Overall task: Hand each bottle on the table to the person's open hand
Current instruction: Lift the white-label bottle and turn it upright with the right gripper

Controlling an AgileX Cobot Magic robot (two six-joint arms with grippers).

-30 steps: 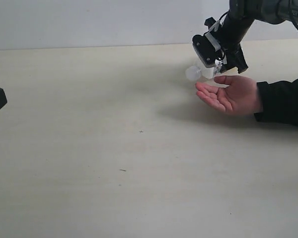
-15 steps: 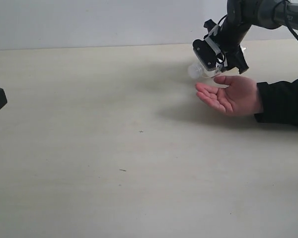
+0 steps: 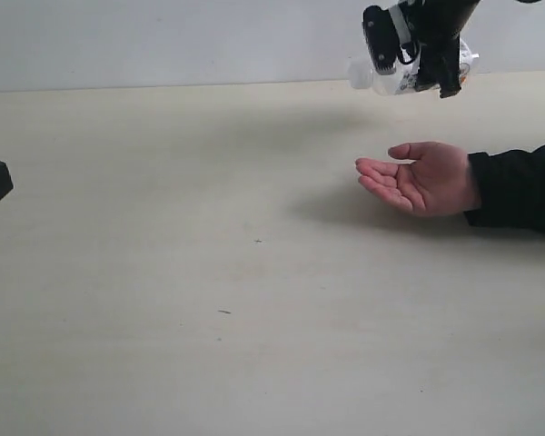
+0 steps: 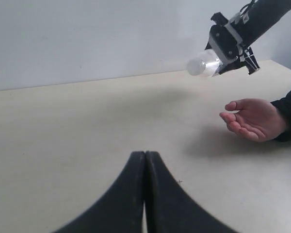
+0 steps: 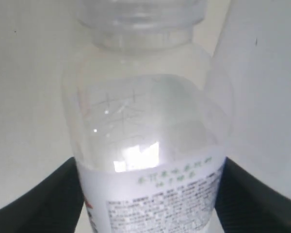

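Observed right gripper clamped on a whitish bottle, lying near level in the jaws, neck end jutting out. Noted bottle in the air above the person's open hand, not touching it. Found hand palm up just over the table. Recorded left gripper pressed together, well apart from the hand.

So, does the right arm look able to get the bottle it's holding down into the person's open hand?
Probably yes: the right gripper holds the bottle in the air, higher than the open hand, which lies palm up and empty. Nothing shows between them.
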